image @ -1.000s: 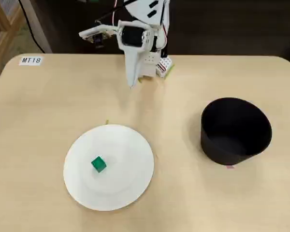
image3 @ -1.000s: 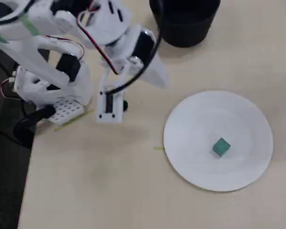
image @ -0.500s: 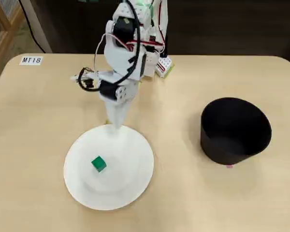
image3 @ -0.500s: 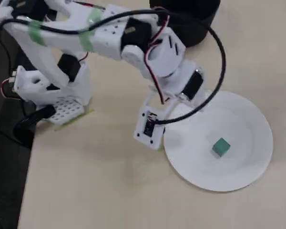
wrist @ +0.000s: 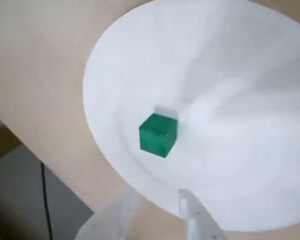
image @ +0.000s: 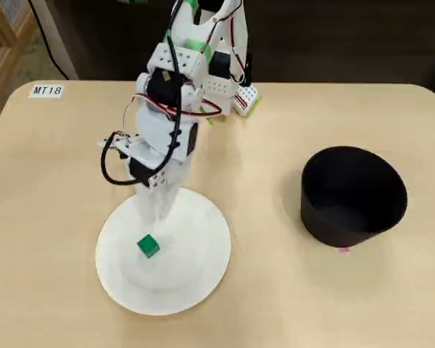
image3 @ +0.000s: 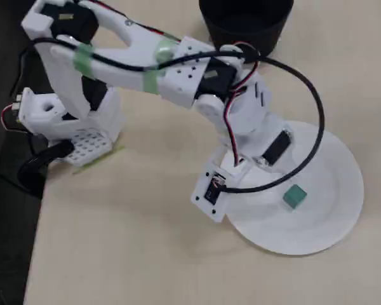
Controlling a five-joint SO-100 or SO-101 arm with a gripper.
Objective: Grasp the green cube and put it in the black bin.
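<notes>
Cube green, free on white plate | gripper fingers apart, tips in view | black bin top cut off

You have one fixed view high in front of the white printed arm, facing its base across the beige wooden tabletop, wide enough for the round white paper plate and black round bin. The other fixed view looks down from nearer, beside the arm, bin cropped at top. Your wrist view sits close over the plate. All three share the plate and small green cube.
</notes>
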